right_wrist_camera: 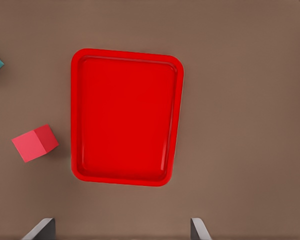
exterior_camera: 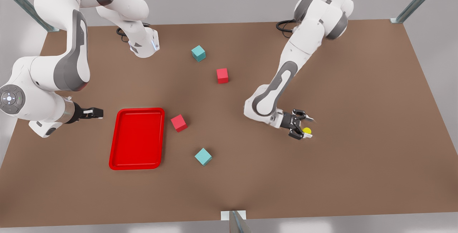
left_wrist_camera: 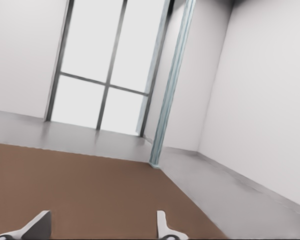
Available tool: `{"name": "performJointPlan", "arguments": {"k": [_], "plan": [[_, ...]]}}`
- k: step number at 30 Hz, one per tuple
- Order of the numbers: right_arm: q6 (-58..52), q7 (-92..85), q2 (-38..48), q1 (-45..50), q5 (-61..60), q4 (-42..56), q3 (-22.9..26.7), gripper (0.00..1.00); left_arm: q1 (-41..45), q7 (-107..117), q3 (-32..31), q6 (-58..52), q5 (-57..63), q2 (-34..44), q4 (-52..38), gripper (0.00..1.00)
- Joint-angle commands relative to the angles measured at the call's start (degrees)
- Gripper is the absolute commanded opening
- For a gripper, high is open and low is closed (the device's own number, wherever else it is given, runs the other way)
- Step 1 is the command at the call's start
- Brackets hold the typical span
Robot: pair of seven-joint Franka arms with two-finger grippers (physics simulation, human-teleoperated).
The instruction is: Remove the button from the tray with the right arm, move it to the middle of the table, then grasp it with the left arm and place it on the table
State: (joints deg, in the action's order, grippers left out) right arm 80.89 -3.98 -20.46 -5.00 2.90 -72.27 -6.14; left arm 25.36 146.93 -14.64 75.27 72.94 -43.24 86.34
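Note:
The button shows its yellow cap on the table toward the front view's right. My left gripper hangs low around it, open, and the cap sits close to one finger. I cannot tell whether they touch. In the left wrist view the left gripper has its fingertips far apart with bare table between them. The red tray lies empty at the front view's left. My right gripper waits open beside the tray, and in the right wrist view that gripper looks down on the tray.
A red cube sits just beside the tray and a teal cube lies nearer the front edge. Another red cube and teal cube lie toward the back middle. A metal post stands at the table's corner.

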Motion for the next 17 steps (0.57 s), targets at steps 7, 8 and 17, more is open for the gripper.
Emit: {"name": "performJointPlan", "arguments": {"k": [7, 8, 17], "plan": [[0.05, -0.33, 0.07, -0.45, 0.00, 0.03, -0.01, 1.00, -17.36, -160.56, 8.31, -8.65, -69.07, 30.40, -20.43, 1.00], [0.05, -0.33, 0.07, -0.27, 0.00, 0.03, -0.01, 1.00, -17.45, -160.56, 8.40, -4.17, -68.90, 34.88, -13.84, 1.00], [0.05, 0.20, -0.01, -0.09, 0.09, 0.03, -0.01, 1.00, -17.45, -160.91, 8.40, -2.32, -68.72, 38.23, -9.17, 1.00]]}}
